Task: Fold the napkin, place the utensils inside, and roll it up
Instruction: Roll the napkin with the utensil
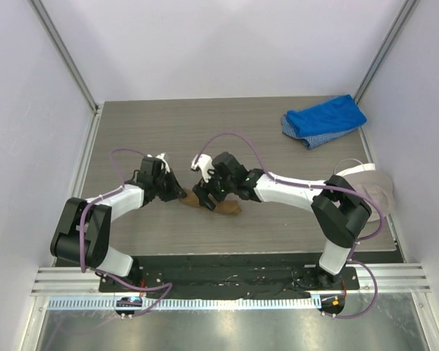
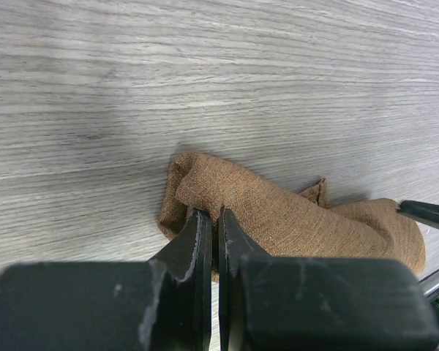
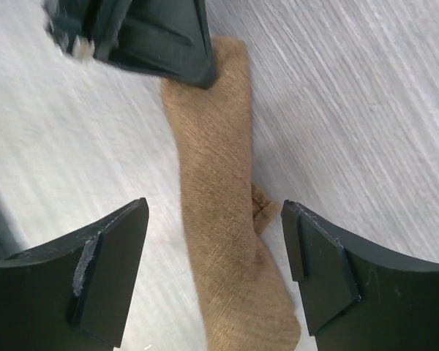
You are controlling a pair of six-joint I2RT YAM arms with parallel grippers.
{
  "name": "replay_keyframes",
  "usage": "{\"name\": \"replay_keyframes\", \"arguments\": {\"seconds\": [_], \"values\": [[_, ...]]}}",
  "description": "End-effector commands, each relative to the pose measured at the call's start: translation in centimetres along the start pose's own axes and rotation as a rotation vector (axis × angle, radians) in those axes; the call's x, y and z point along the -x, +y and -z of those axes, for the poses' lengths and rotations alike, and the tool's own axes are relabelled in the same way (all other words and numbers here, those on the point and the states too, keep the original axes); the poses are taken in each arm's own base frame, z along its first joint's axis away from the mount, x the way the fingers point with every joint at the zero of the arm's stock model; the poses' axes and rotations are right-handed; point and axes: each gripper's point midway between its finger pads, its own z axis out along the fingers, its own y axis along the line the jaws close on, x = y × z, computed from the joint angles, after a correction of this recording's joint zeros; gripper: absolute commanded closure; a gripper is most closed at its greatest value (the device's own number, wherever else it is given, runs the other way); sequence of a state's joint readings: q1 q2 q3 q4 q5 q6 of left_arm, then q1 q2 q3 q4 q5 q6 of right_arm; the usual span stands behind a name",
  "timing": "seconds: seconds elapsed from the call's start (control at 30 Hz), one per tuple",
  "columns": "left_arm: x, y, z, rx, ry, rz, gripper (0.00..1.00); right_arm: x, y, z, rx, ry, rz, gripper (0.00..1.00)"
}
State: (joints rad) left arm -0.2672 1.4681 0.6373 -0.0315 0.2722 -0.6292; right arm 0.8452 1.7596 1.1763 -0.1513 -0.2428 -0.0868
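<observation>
Tan-brown napkin (image 1: 212,202), rolled into a bundle, lies on the grey wood-grain table (image 1: 278,139); my left fingers (image 2: 197,238) are pinched shut on one end, my right fingers (image 3: 322,270) spread wide, straddling the other.

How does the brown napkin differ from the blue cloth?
The napkin is tan-brown and rolled into a narrow bundle in the middle; the blue cloth is bright blue and loosely bunched at the far right corner. The left jaws pinch the napkin; nothing touches the blue cloth. Both are soft fabric.
</observation>
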Motion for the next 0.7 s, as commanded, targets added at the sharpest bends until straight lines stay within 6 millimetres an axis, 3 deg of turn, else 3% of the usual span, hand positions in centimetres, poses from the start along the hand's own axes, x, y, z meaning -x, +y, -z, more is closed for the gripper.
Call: {"name": "replay_keyframes", "arguments": {"seconds": [0.0, 0.3, 0.57, 0.67], "values": [[-1.8, 1.3, 0.1, 0.078, 0.094, 0.046, 1.00, 3.9, -2.4, 0.5, -0.183, -0.171, 0.163, 0.18], [-1.8, 1.3, 0.3, 0.099, 0.133, 0.038, 1.00, 1.8, -0.5, -1.3, -0.127, -0.106, 0.197, 0.18], [-2.0, 1.1, -0.2, 0.088, 0.173, 0.033, 1.00, 1.1, 0.1, -1.7, -0.081, -0.075, 0.216, 0.18], [-1.9, 1.1, -0.1, 0.092, 0.169, 0.031, 1.00, -0.1, 0.2, -1.8, -0.070, -0.030, 0.210, 0.18]]}}
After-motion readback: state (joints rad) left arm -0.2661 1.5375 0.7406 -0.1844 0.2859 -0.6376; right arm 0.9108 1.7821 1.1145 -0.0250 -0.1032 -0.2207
